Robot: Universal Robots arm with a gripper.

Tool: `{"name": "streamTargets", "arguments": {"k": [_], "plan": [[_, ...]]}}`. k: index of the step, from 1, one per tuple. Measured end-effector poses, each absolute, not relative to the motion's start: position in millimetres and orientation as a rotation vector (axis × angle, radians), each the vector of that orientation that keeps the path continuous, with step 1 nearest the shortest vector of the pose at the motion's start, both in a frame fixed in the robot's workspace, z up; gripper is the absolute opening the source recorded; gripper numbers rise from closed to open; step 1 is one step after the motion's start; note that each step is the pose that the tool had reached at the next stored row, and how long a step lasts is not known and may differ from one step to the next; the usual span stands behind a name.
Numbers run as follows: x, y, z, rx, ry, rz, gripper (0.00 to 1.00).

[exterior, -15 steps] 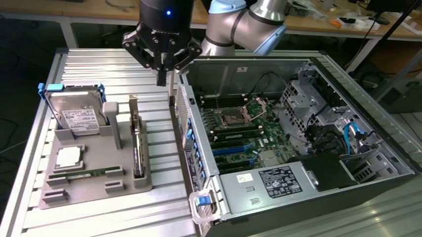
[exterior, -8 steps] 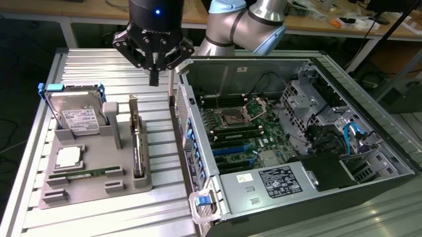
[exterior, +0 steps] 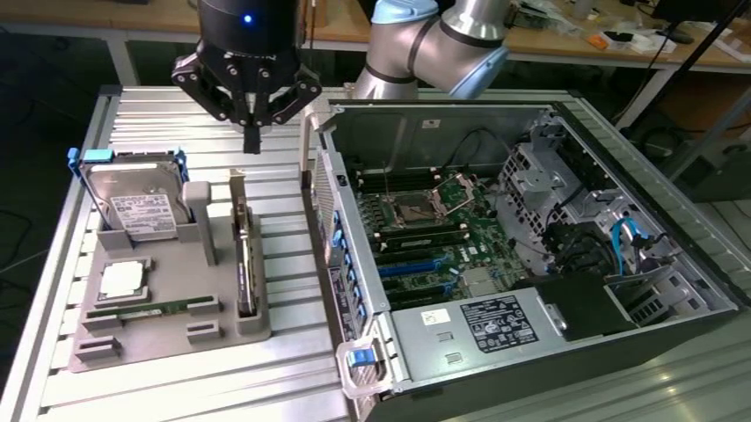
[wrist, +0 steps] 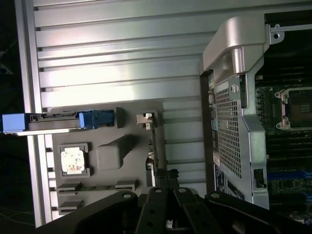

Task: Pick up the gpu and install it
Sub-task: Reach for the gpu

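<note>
Over on the exterior view's left, the gpu (exterior: 243, 255) sits on its edge in a slot of the gray holder (exterior: 164, 341), which lies on the ribbed metal table (exterior: 176, 114). It's untouched, not picked up yet. The end effector (exterior: 251, 145) hangs well above the card with its fingers pinched shut, nothing between them. From the wrist view you look straight down past the dark fingers (wrist: 168, 178) onto the thin edge of the card, roughly in line with it.

Same holder carries the other parts: a hard drive (exterior: 135, 207) with blue side rails standing upright on the side away from the case, a processor chip (exterior: 121, 280) lying flat, and a green memory stick (exterior: 153, 309) lying near the front.

On the exterior view's right sits the open computer case (exterior: 446, 110), just beside the holder, side panel off, motherboard (exterior: 423, 237) exposed with its blue slots showing. The arm (exterior: 434, 40) reaches in from behind the case.
</note>
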State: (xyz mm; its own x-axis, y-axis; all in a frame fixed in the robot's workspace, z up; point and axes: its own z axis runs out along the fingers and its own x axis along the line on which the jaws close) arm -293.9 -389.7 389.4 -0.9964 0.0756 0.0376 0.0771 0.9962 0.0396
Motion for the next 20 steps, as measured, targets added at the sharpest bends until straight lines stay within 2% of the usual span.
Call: {"name": "streamTargets", "arguments": {"k": [20], "plan": [[-349.6, -384.0, 388.1, -0.119, -3.103, -0.064, 0.11]]}}
